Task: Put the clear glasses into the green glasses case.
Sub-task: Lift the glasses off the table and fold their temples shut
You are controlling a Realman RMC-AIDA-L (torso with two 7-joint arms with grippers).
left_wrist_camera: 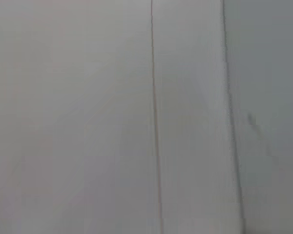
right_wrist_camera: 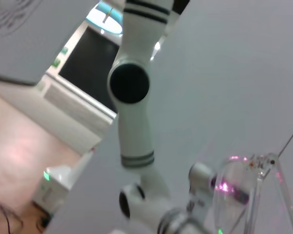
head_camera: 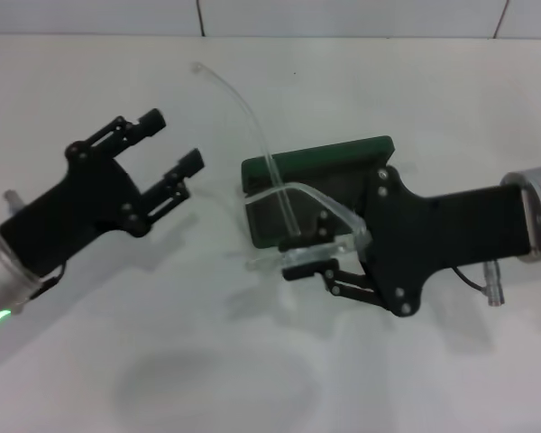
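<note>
Glasses (head_camera: 293,212) held in right tool (head_camera: 311,245) over green case (head_camera: 320,171).

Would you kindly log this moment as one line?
right gripper: shut on clear glasses, over open green glasses case | left gripper: open, moving

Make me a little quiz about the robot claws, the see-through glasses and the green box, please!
1. True or false: the transparent plastic wraparound clear glasses already lie flat inside the dark green hard rectangular glasses case with the lid shut.
2. Which claw holds the glasses? A) left claw B) right claw C) neither
3. Fill in: the left claw's fingers are ____ and hold nothing.

Key:
1. False. The case is open, and the glasses are held over it, one thin arm sticking up and away.
2. B. The right claw grips the front of the glasses above the case.
3. Open. It moves off to the left above the white table.
</note>
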